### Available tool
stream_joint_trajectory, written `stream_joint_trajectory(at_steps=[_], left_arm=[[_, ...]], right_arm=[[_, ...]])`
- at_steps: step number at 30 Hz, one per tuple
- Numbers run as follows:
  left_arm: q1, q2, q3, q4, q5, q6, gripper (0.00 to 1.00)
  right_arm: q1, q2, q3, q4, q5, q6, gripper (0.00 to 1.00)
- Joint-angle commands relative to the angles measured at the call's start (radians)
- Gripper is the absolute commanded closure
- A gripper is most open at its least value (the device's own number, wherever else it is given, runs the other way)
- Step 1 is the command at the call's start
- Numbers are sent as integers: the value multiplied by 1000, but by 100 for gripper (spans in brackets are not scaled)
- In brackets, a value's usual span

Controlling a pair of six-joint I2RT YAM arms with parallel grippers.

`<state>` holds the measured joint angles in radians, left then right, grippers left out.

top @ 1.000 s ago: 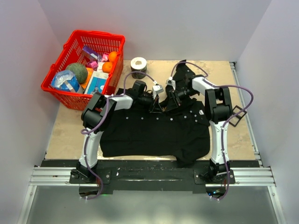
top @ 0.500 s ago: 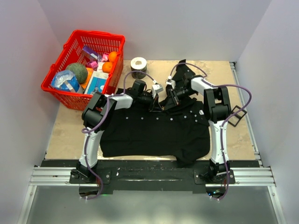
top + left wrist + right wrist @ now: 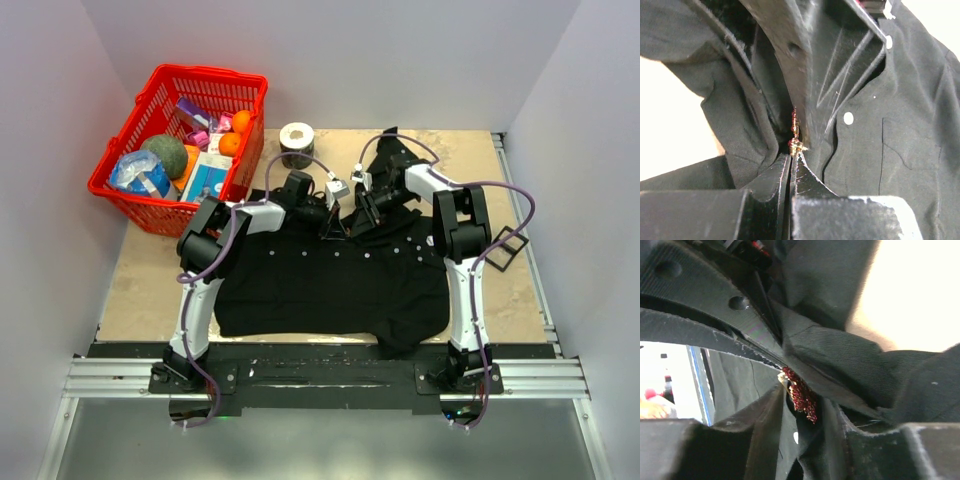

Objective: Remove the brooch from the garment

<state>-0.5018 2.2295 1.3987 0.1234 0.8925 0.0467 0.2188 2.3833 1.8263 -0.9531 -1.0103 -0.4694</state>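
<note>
Right arm has swung a little leftward across the garment since a second ago, bringing the right gripper (image 3: 807, 405) closer to the left gripper (image 3: 792, 152). Left arm has not visibly shifted.

Scene: garment (image 3: 330, 285) lies spread on the table (image 3: 140, 290), and both grippers meet at its buttoned front. Brooch (image 3: 800, 395) sits in a raised fold of cloth there, dark red and beaded, with a small gold fitting at its lower end in the left wrist view. A white button (image 3: 848, 118) shows just beside the fold.

Left gripper: jaws fully closed, with the tips right at the gold fitting, apparently pinching the brooch's pin end together with cloth.

Right gripper: fingers stand part-way apart, one on each side of the brooch and its fold. Whether they are pressing on it cannot be told from the wrist view.

Step in hand, as judged: unfastening, with one gripper anchoring and the other working the pin free. The brooch is not yet off the cloth.

Next move calls for a firm nip on the beaded body alone, not the fold. After that, a short pull along the line of the pin while the other gripper holds the cloth down. Pulling across the pin is likely to drag the cloth along.
</note>
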Motion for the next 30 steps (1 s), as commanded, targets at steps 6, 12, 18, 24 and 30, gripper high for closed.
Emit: stream_joint_trajectory(at_steps=[6, 12, 18, 24, 30], left_arm=[[-3, -18, 33, 10, 43, 19, 100], [-1, -62, 8, 25, 20, 54, 100], [-6, -126, -41, 84, -24, 70, 100], [-20, -171, -75, 128, -52, 85, 100], [-49, -238, -148, 208, -151, 145, 100]], right_arm=[[-12, -42, 83, -291, -70, -409, 53], [-33, -3, 160, -427, -39, -525, 50], [-39, -105, 13, -280, 2, -439, 52], [-36, -223, -155, -30, 90, -278, 73], [-33, -251, -176, 43, 64, -164, 89]])
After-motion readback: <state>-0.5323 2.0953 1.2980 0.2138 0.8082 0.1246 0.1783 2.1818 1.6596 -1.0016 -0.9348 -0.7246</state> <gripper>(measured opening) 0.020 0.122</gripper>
